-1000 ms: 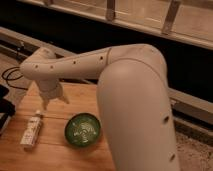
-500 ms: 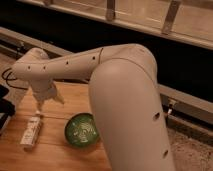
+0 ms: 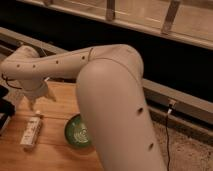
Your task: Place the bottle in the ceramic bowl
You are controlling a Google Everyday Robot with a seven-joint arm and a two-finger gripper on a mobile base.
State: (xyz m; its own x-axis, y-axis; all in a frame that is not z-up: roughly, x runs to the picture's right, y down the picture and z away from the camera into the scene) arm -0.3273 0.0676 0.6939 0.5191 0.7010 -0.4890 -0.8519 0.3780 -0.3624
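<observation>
The bottle [image 3: 31,132] lay on its side on the wooden worktop [image 3: 50,159], near the left edge of my view, with its narrower end pointing away from me. It rested flat on the wood and nothing was gripping it. The ceramic bowl [image 3: 75,134] sat upright just to the bottle's right, apart from it. It was dark green with paler mottling inside, and its right side was hidden behind the arm [image 3: 112,100]. The tool [image 3: 34,104] hung pointing down from the wrist, over the worktop just past the bottle's far end. It was part open. The white arm ran from there across to a bulky elbow filling the middle of the view. A dark object [image 3: 5,107] sat at the left edge, and a thin black cable [image 3: 167,137] trailed over the speckled floor [image 3: 192,152] on the right.
</observation>
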